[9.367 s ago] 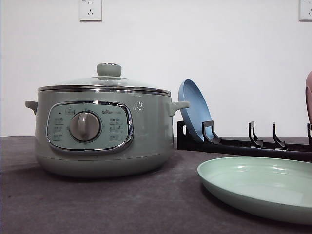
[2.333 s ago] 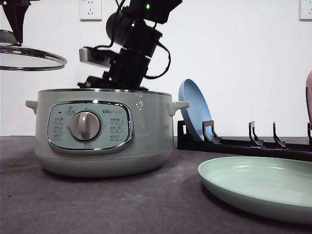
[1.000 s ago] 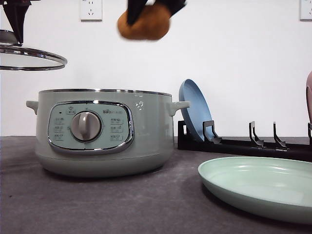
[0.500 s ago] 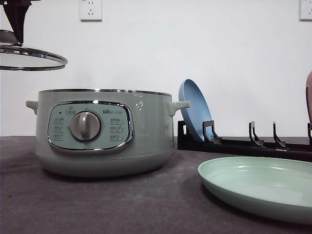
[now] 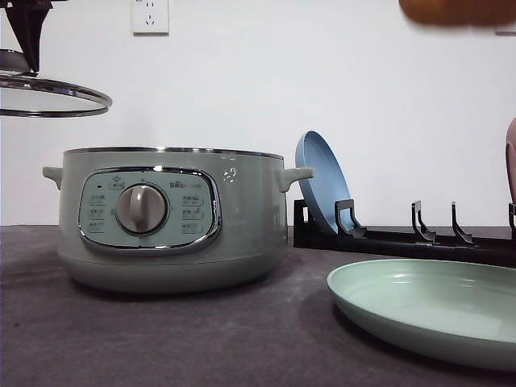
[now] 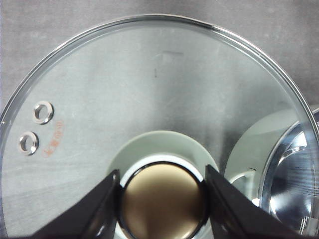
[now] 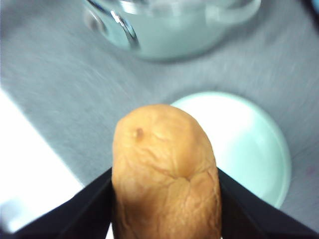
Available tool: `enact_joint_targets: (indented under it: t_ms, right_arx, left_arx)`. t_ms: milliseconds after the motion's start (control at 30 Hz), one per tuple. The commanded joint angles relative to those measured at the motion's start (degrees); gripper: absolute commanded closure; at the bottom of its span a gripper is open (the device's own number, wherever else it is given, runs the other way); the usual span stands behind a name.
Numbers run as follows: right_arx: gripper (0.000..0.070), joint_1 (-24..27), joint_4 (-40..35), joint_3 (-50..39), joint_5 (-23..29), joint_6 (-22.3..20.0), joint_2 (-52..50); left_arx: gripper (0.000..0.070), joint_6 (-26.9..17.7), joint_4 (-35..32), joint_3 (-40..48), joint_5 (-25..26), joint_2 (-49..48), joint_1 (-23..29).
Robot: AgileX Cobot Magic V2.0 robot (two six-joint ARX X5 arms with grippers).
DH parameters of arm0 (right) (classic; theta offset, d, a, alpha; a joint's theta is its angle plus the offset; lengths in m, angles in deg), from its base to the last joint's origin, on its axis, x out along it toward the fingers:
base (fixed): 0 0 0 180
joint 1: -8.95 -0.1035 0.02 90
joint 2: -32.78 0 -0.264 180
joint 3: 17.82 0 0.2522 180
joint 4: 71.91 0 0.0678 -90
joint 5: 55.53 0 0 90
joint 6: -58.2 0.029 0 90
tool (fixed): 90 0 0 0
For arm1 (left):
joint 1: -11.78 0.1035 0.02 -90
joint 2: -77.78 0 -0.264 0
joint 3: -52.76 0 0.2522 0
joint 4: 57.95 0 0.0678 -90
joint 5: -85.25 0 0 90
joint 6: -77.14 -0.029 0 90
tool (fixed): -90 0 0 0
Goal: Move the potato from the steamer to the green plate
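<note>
Gripping potato [image 7: 165,174] at mid-girth between right pincer [image 7: 164,199] fingers, high above plate [image 7: 249,144]. Firm, rough matte skin: low slip risk; moderate weight. Left pincer [image 6: 162,206] clamps lid [image 6: 124,89] knob, beside steamer [image 5: 169,218].

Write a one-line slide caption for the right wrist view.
Right gripper holds the potato above the green plate, the open steamer behind.
</note>
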Motion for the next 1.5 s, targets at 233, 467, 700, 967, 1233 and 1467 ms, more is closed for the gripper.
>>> enact_joint_targets:
  t_ms: [233, 467, 700, 967, 1233, 1467]
  right_arx:
    - [0.0438, 2.6, -19.0, -18.8, 0.1, 11.7, 0.2]
    - [0.0438, 6.3, -27.0, -27.6, 0.1, 13.7, 2.2]
    - [0.0438, 9.4, -33.5, -30.0, 0.1, 13.2, 6.7]
    - [0.0438, 10.6, -36.9, -30.0, 0.1, 12.5, 12.4]
    - [0.0437, 10.6, -37.9, -30.0, 0.1, 12.1, 14.7]
    - [0.0377, 10.6, -38.3, -29.9, 0.1, 12.4, 14.6]
  left_arx:
    - [0.0700, 0.1, -1.6, -2.7, 0.1, -0.5, -0.2]
    - [0.0700, 0.1, -1.6, -2.7, 0.1, -0.4, -0.2]
    - [0.0700, 0.1, -1.6, -2.7, 0.1, -0.4, -0.2]
    - [0.0700, 0.1, -1.6, -2.7, 0.1, -0.4, -0.2]
    - [0.0700, 0.1, -1.6, -2.7, 0.1, -0.4, -0.2]
    - [0.0700, 0.1, -1.6, -2.7, 0.1, -0.3, -0.2]
